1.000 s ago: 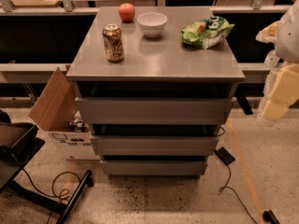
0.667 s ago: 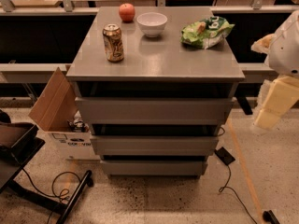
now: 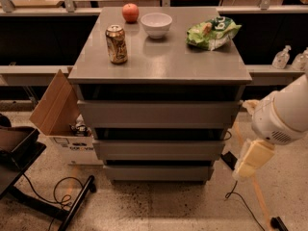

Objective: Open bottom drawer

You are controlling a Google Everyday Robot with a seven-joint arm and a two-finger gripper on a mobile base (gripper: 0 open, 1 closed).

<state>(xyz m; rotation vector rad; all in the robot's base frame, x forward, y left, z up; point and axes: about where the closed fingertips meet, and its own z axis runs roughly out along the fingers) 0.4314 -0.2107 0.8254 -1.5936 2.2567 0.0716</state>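
Observation:
The grey cabinet [image 3: 159, 66] stands in the middle with three flat drawer fronts. The bottom drawer [image 3: 158, 173] is the lowest, narrowest front, just above the floor, and sits flush with the cabinet. My arm comes in from the right, with its white joint [image 3: 284, 117] beside the top drawer. My cream-coloured gripper [image 3: 244, 169] hangs below that joint, to the right of the bottom drawer's right end and apart from it. It holds nothing that I can see.
On the cabinet top are a can [image 3: 116, 44], an apple [image 3: 130, 12], a white bowl [image 3: 156, 24] and a green chip bag [image 3: 211, 32]. An open cardboard box [image 3: 55, 110] stands at the left. A black stand base [image 3: 72, 207] and cables [image 3: 243, 201] lie on the floor.
My arm and gripper have moved down and to the left, from beside the top drawer to the level of the bottom drawer. The drawers have not moved.

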